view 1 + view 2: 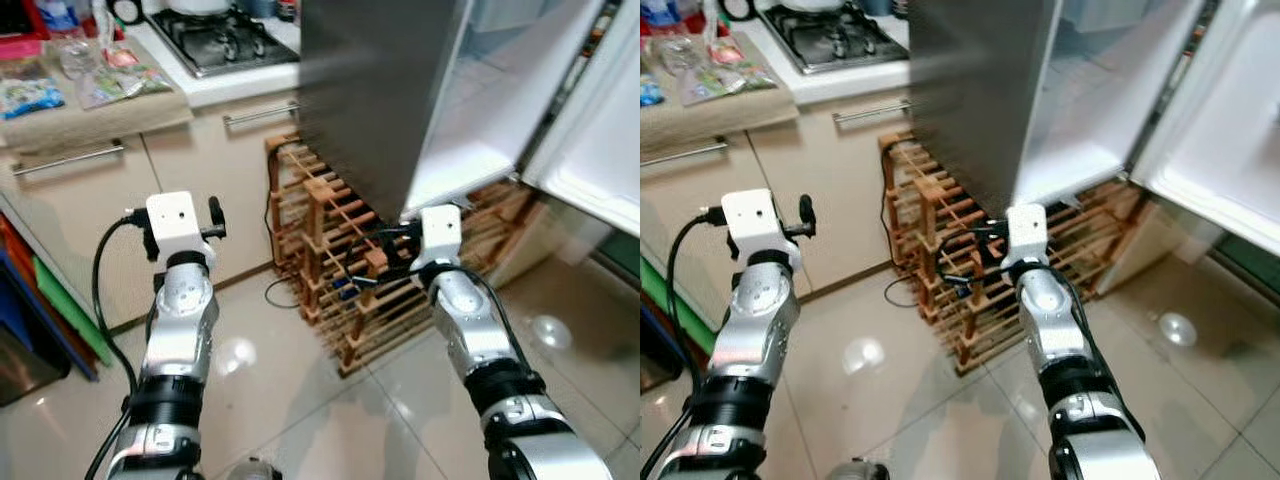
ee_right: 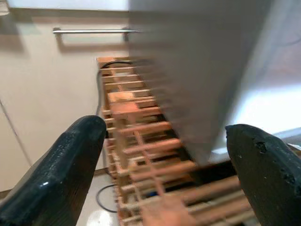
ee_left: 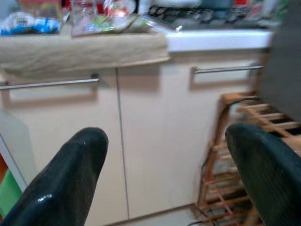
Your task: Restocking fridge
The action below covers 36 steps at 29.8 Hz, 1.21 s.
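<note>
Below open fridge, wooden rack [image 1: 345,275] btwn cabinets [image 1: 215,180], both jaws wide, empty.

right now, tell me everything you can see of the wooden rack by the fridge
The wooden rack is a lattice of thin reddish-brown slats forming open square cells, most looking empty. It stands on the glossy tiled floor, against the cream cabinets and partly tucked under the open fridge. A black cable hangs down its left side onto the floor.
</note>
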Tool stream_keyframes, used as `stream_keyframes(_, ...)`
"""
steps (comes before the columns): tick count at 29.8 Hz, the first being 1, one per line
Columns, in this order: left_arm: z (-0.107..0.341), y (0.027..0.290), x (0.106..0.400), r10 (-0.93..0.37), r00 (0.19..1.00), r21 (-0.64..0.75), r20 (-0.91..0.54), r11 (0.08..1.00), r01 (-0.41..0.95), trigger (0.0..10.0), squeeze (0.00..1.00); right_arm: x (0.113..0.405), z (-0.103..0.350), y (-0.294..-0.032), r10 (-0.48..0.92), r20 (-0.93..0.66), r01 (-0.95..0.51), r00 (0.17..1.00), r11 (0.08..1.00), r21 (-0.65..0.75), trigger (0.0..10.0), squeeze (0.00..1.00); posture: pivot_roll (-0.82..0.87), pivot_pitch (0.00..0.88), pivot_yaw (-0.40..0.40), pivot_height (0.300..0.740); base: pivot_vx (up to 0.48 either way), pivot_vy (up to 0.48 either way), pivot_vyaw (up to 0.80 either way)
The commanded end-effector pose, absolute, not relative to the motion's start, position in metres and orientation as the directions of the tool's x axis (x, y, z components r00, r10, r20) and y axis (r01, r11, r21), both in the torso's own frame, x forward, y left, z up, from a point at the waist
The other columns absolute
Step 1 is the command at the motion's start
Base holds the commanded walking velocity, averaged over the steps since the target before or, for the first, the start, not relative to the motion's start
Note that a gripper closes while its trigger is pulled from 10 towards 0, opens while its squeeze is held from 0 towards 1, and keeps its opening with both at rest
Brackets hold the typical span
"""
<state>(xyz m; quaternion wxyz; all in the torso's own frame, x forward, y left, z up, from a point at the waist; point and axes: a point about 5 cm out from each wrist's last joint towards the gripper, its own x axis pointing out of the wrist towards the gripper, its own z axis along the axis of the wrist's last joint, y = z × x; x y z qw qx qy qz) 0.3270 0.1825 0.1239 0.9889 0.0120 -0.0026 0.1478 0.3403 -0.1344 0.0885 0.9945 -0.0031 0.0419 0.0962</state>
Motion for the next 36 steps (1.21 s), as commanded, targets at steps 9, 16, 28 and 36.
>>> stream_keyframes(9, 0.134, 0.179, 0.324, 0.281, 0.958, 0.064, 0.065, 0.956, -0.285, 10.0, 0.00, 0.339, 0.092, -0.122, 0.265, -0.062, -0.259, 0.962, 0.962, 0.089, 10.0, 0.00, 0.03, 0.000, -0.037, 0.740, 0.042, 0.000, 0.00)
stream_keyframes(16, 0.135, 0.180, 0.323, 0.291, 0.954, 0.065, 0.073, 0.953, -0.296, 10.0, 0.00, 0.341, 0.100, -0.109, 0.346, -0.026, -0.342, 0.938, 0.934, 0.105, 10.0, 0.07, 0.04, 0.000, -0.038, 0.740, 0.000, 0.000, 0.00)
stream_keyframes(28, 0.134, 0.187, 0.324, 0.275, 0.959, 0.081, 0.066, 0.957, -0.280, 10.0, 0.00, 0.345, 0.095, -0.131, 0.199, -0.071, -0.189, 0.977, 0.975, 0.120, 10.0, 0.00, 0.04, 0.000, -0.023, 0.740, 0.000, 0.000, 0.17)
stream_keyframes(36, 0.133, 0.183, 0.328, 0.267, 0.963, 0.081, 0.044, 0.959, -0.270, 10.0, 0.00, 0.344, 0.097, -0.128, 0.208, -0.053, -0.201, 0.977, 0.972, 0.118, 10.0, 0.00, 0.03, 0.000, -0.015, 0.740, 0.000, 0.000, 0.55)
